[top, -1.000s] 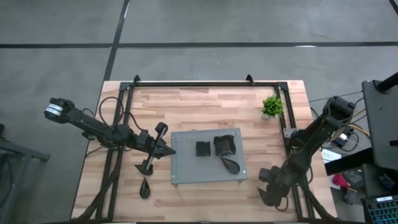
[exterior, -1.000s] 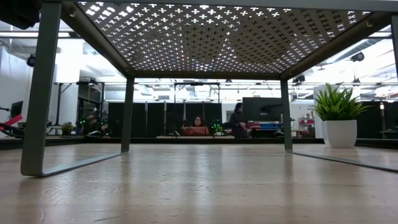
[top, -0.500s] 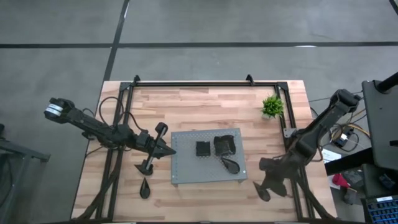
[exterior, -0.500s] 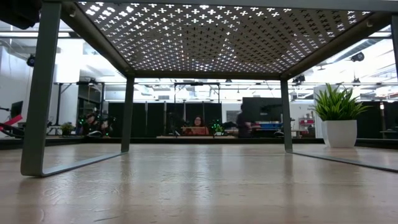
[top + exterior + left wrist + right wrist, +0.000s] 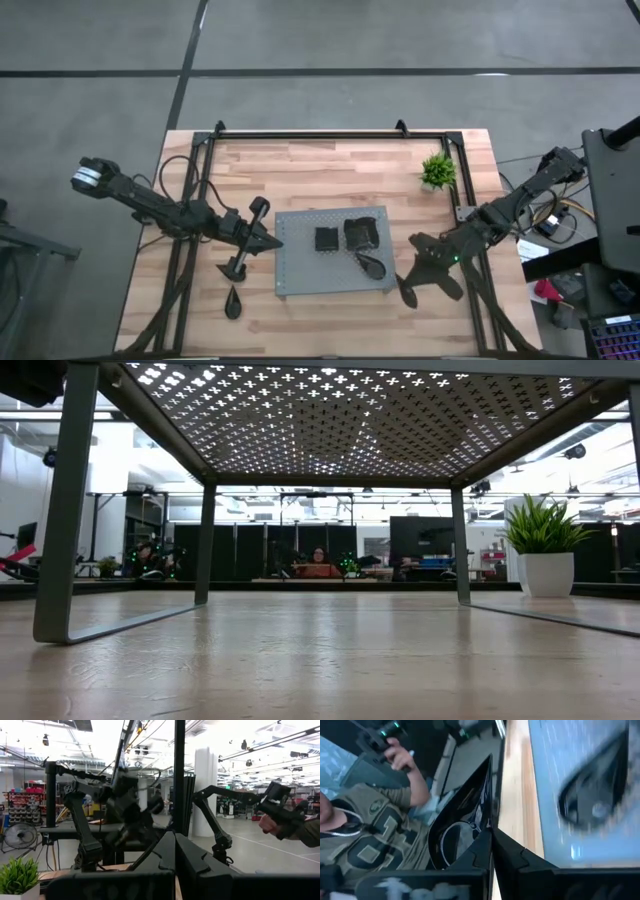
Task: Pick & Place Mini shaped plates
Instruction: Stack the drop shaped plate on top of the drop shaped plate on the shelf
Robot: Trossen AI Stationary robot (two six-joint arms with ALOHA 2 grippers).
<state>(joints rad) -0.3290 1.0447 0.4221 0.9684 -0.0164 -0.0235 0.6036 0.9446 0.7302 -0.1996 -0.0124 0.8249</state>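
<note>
Three mini shaped plates lie on the grey board [image 5: 300,275]: a square one [image 5: 326,238], a wavy-edged one [image 5: 361,232] and a teardrop [image 5: 370,266], which also shows blurred in the right wrist view [image 5: 592,805]. Another teardrop plate [image 5: 233,300] lies on the wooden table near the board's near-left corner. My right gripper [image 5: 405,292] hovers just off the board's near-right corner, shut on a glossy black plate [image 5: 462,820]. My left gripper [image 5: 270,242], shut and empty [image 5: 175,845], waits at the board's left edge. My right gripper pinches the black plate by its rim [image 5: 487,822] between the two fingers. The fingers slant in from the table's right toward the board. The plate is lifted clear of the table and juts out ahead of the fingertips, turned on edge.
A small green potted plant [image 5: 437,172] stands near the far-right corner and shows in the low view [image 5: 545,550]. A black frame [image 5: 320,133] edges the table. The board stands on legs [image 5: 62,510]. A person [image 5: 365,845] with a controller is beyond the table.
My right gripper has moved from near the table's near-right corner toward the board's near-right corner, leftward and slightly farther, rising as it goes. It carries the black plate along. My left arm has kept still.
</note>
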